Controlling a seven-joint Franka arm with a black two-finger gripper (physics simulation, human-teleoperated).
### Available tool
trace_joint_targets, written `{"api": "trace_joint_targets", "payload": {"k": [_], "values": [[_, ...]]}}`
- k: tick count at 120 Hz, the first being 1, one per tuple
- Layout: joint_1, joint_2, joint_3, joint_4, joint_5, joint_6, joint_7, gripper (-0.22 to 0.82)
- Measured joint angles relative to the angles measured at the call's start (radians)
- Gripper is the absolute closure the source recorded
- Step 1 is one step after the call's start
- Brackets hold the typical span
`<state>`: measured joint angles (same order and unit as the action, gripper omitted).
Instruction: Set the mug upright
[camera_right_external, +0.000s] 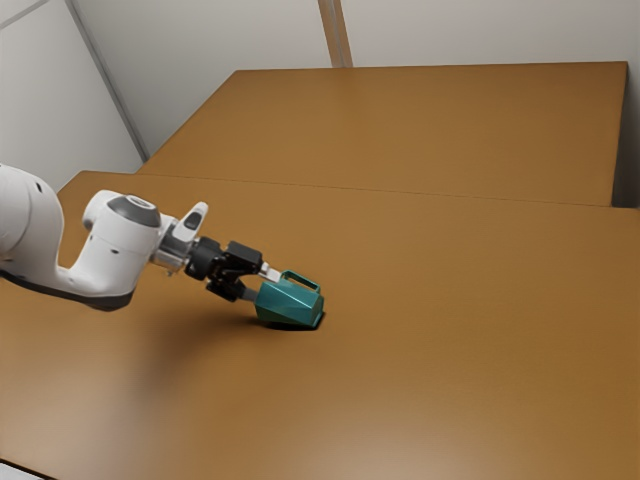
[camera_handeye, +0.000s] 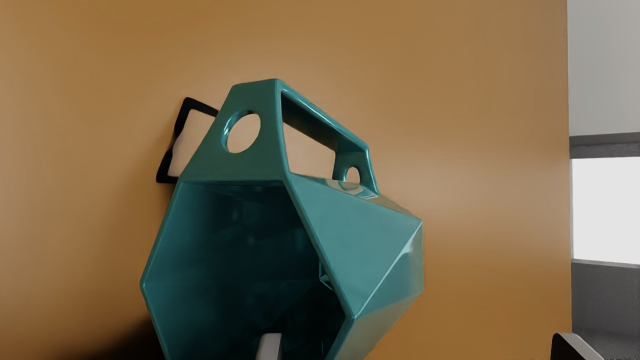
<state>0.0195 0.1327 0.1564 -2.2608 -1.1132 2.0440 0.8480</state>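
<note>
Behind the mug, well apart from it, a pale wall (camera_right_external: 470, 30) was seen. The wide brown bench (camera_right_external: 450, 330) was placed under the mug, and on it a soft shadow was cast. From the exterior view's left, the white arm (camera_right_external: 110, 250) was extended toward the mug. The teal mug (camera_right_external: 288, 303) itself was laid on its side on the bench, not upright, and its open mouth was turned to the black hand (camera_right_external: 260, 284). The hand was held just beside the mug, with its fingers spread wide, and nothing was pinched. By the mug's upper side its angular handle (camera_handeye: 270, 150), pierced by round holes, was raised. One fingertip (camera_handeye: 270, 348) was seen at the mug's mouth; the other fingertip (camera_handeye: 574, 348) was kept outside, apart from the mug's wall.
</note>
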Motion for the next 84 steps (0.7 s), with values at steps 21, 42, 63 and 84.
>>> {"api": "trace_joint_targets", "payload": {"k": [21,42,63,84], "values": [[-0.010,0.023,0.000,0.001,-0.017,0.002,0.013,0.02],[-0.028,0.030,0.000,0.001,-0.040,0.008,0.027,0.02],[-0.038,0.036,0.000,0.001,-0.054,0.013,0.038,0.04],[-0.044,0.041,0.000,0.001,-0.070,0.015,0.045,0.23]]}}
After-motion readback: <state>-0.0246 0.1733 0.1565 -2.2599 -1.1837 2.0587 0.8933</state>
